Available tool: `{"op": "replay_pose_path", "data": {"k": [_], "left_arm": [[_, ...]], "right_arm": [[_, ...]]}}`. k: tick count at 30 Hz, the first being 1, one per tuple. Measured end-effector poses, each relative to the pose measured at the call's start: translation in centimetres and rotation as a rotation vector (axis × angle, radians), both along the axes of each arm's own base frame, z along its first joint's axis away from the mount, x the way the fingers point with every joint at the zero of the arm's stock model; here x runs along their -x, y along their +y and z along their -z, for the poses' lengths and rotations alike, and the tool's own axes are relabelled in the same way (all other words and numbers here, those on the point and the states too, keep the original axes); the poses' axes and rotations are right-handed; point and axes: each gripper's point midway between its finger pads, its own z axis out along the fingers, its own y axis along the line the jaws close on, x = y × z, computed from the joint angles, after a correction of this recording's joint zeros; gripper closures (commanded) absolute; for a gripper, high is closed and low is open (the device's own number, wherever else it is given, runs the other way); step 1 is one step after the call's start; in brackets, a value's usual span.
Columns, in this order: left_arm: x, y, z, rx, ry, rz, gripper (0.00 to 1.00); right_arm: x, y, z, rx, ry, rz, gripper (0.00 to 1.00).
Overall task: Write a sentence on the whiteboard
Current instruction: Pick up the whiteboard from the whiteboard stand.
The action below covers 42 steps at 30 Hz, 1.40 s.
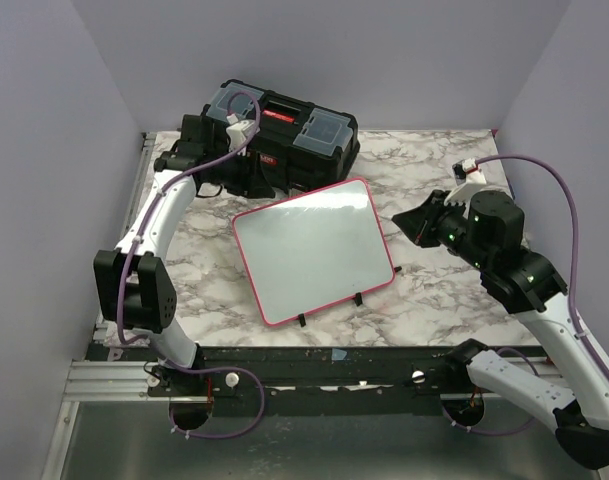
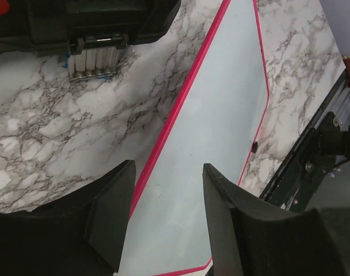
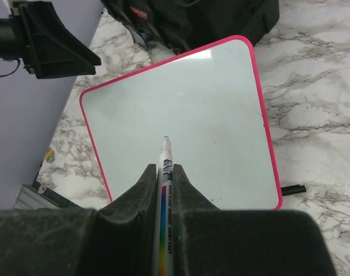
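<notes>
My right tool (image 3: pixel 163 169) is pinching a marker (image 3: pixel 165 150), pointing it toward the whiteboard (image 3: pixel 209 103). My left tool (image 2: pixel 168 168) is hanging spread near its red rim.

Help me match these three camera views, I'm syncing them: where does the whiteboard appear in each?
Top external: the whiteboard lies mid-table, at the centre of the frame, turned at an angle.
Left wrist: the whiteboard is a slanted band from top right to bottom centre.
Right wrist: the whiteboard fills the middle, beyond the marker tip.
Shared landmark: the black toolbox past the board's far edge, in every view.
</notes>
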Motion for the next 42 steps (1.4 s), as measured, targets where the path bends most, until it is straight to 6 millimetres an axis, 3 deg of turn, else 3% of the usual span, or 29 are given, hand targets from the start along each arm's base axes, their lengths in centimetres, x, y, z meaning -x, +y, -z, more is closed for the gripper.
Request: {"op": "replay_pose_path", "data": {"k": [7, 11, 17, 32, 42], "left_arm": [[0.0, -0.4, 3.1, 0.024, 0.125, 0.029, 0.49], [0.4, -0.6, 3.3, 0.038, 0.145, 0.042, 0.54], [0.8, -1.0, 3.1, 0.070, 0.161, 0.070, 0.53], [0.8, -1.2, 6.1, 0.071, 0.263, 0.085, 0.52], [1.1, -1.3, 6.6, 0.065, 0.280, 0.094, 0.75]], "right_arm": [[0.2, 0.0, -0.2, -0.004, -0.004, -0.006, 0.99], [0.3, 0.0, -0.3, -0.008, -0.008, -0.009, 0.99], [0.5, 0.0, -0.4, -0.013, -0.012, -0.015, 0.99], [0.9, -0.2, -0.9, -0.021, -0.026, -0.017, 0.99], [1.2, -0.3, -1.1, -0.023, -0.031, -0.018, 0.99]]}}
